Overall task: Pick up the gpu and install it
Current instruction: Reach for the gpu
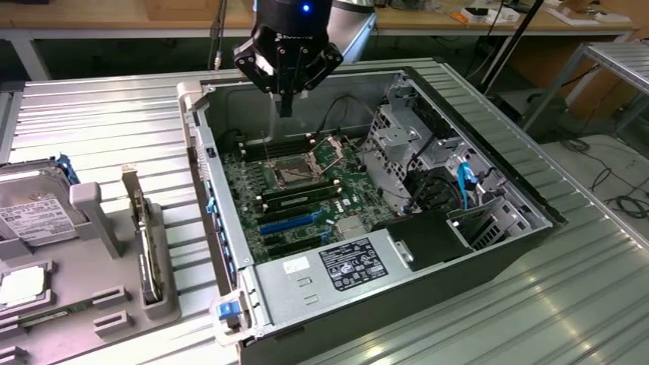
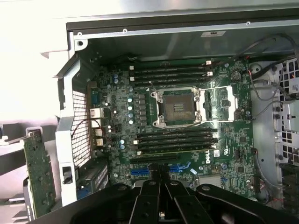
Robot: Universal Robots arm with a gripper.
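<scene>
The gripper (image 1: 286,108) is held shut and empty over the open case (image 1: 217,179) on the ribbed metal bench (image 1: 102,125). The gpu (image 1: 150,255) is stood on edge in a rack (image 1: 99,220) beside the case, on the exterior view's left.

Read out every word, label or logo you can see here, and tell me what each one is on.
"DELL": white lettering on the motherboard.
Power supply label: black with white print, too small to read.
Hard drive label: white, print too small to read.
Case sticker: too blurred to read.
</scene>
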